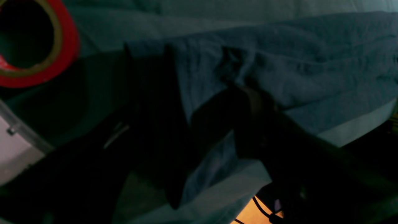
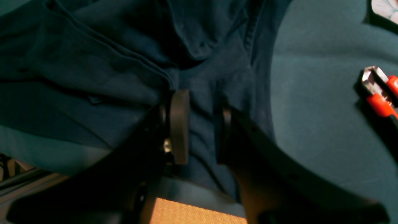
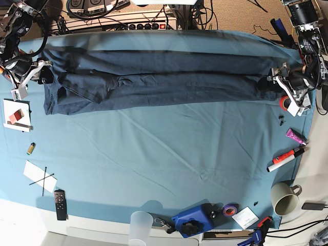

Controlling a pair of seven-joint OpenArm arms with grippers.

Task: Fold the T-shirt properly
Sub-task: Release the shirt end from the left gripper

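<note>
The dark navy T-shirt [image 3: 154, 82] lies as a long, narrow band across the far part of the teal table cloth [image 3: 154, 159]. My right gripper [image 3: 43, 77] is at the shirt's left end in the base view. In the right wrist view its jaws [image 2: 202, 124] are part open over the shirt [image 2: 93, 62]. My left gripper [image 3: 271, 83] is at the shirt's right end. In the dark left wrist view its jaws [image 1: 202, 93] are still open over the shirt fabric [image 1: 295, 62].
A red tape roll [image 1: 37, 43] lies beside my left gripper, and also shows in the base view [image 3: 283, 101]. A red-handled tool [image 2: 379, 96] lies near my right gripper. A marker [image 3: 287, 156], mug [image 3: 284, 197], remote [image 3: 60, 204], plastic cup [image 3: 141, 228] and blue device [image 3: 192, 220] line the table's right and near edges.
</note>
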